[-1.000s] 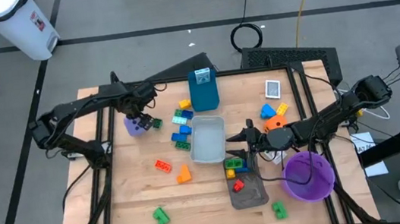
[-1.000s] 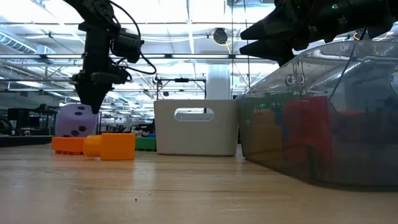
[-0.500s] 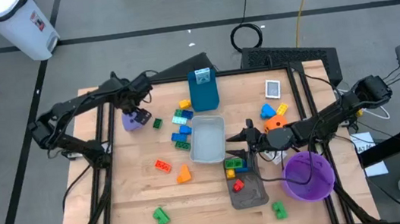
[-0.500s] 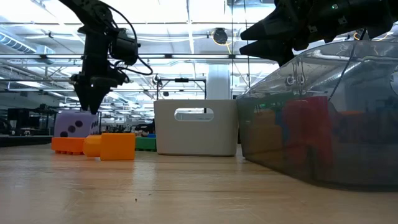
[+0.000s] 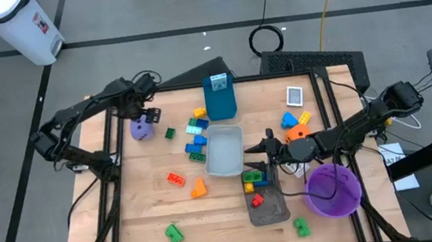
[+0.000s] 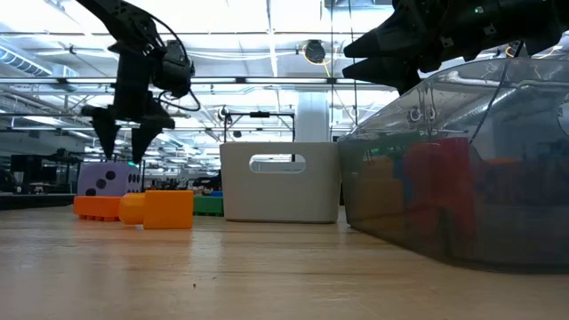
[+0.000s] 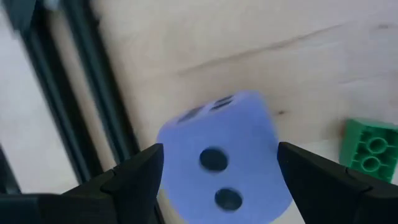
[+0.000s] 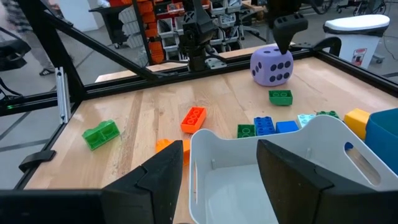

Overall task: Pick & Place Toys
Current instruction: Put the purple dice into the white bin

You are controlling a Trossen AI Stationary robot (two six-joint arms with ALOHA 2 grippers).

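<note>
A purple die with dark dots rests on the wooden table at the far left, also in the left wrist view and the low view. My left gripper points down just above it, open, one finger on each side of the die in the left wrist view, with no clear gap to either. A green brick lies right of the die. My right gripper hangs level and open over the white tray, nothing between its fingers. An orange die lies behind that arm.
A grey tray holds a red brick. A purple bowl stands at the near right and a blue box at the far middle. Loose bricks lie about: a blue-green cluster, an orange one, a green one.
My left gripper has swung toward the table's far left corner and rolled about its own pointing line; in the low view its two open fingers now stand side by side above the purple die. My right gripper has kept still.
</note>
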